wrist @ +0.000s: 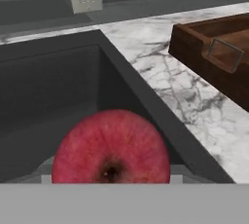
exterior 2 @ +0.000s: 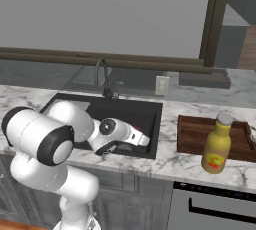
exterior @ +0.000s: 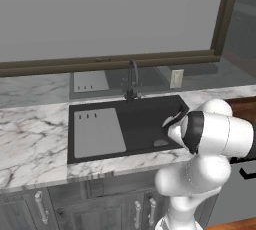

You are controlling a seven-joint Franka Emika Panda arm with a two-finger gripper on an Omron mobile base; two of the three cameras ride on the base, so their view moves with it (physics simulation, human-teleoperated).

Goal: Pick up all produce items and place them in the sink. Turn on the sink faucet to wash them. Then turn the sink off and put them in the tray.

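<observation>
Hand view shows the black sink [wrist: 58, 86] across the 9 o'clock half, the wooden tray [wrist: 214, 57] on the marble at 2 o'clock, and the red apple [wrist: 111, 147] close at 6 o'clock, right before the fingers. I judge the apple is held over the basin, perhaps on its way to the tray. The fingers seem parted wide around the apple, though the contact itself is hidden. Next, carry it toward 2 o'clock above the sink edge.

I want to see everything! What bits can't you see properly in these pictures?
- Hand: right base view, grip too hidden to tell open or gripping.
- Apple: hand view, bottom cut off.
- Sink: left base view, right corner behind the arm.
- Tray: right base view, partly behind the yellow bottle.
</observation>
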